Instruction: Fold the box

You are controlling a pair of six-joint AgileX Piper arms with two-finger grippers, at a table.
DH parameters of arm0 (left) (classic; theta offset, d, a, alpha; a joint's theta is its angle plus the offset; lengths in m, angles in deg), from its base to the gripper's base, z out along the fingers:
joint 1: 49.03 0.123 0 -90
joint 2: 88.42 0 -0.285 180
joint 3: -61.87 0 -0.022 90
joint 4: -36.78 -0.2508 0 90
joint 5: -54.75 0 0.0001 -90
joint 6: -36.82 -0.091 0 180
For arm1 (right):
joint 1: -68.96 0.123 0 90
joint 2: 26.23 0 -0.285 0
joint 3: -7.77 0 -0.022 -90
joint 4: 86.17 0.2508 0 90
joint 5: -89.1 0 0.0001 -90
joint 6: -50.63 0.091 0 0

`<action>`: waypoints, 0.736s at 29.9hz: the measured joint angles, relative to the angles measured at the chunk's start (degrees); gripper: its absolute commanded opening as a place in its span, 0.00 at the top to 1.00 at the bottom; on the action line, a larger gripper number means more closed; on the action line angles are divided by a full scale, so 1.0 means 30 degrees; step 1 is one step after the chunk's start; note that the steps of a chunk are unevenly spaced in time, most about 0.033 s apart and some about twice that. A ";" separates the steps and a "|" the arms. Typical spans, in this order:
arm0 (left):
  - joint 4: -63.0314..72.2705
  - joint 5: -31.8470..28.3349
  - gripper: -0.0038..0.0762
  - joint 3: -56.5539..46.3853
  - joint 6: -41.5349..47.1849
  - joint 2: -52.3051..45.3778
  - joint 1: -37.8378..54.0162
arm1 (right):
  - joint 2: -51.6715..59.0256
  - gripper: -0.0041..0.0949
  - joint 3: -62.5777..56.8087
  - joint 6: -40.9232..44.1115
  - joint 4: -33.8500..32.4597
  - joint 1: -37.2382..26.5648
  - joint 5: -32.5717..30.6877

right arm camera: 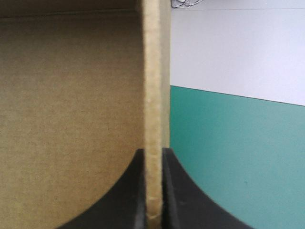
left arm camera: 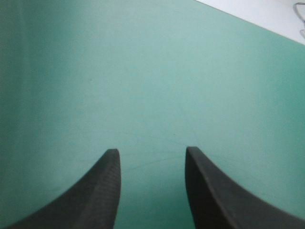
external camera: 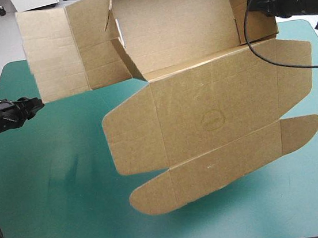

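Box was held tilted above the far side of the desk, its right wall pinched in the right gripper, seemingly to let the lid hang; left gripper stood parted, empty, at left.

Matt brown board forms the box; the teal-green cover looks smooth.

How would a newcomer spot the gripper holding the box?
Over the teal-green table cover is the box, an open box of brown board with walls and flaps. At its far right edge the black-fingered right gripper is shut on it; the left gripper stands open, empty.
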 measured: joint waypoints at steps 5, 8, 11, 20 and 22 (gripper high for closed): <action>0.3018 0.1523 0.56 0.0000 -0.1615 0.1340 -0.0175 | 0.0027 0.97 0.0007 -0.0758 0.1609 0.0018 -0.1218; 0.4019 0.1970 0.56 0.0000 -0.2196 0.1949 -0.0924 | 0.0027 0.97 0.0022 -0.0935 0.2322 0.0018 -0.1220; 0.4897 0.2060 0.56 0.0000 -0.2762 0.2194 -0.2213 | 0.0027 0.97 0.0022 -0.0935 0.2547 0.0018 -0.1220; 0.7590 0.1746 0.56 0.0000 -0.3483 0.2344 -0.5846 | -0.0370 0.97 0.0022 -0.1011 0.2464 0.0200 -0.1234; 0.8205 0.1977 0.56 0.0112 -0.3579 0.2360 -0.6405 | -0.0575 0.97 0.0022 -0.1011 0.2406 0.0249 -0.1234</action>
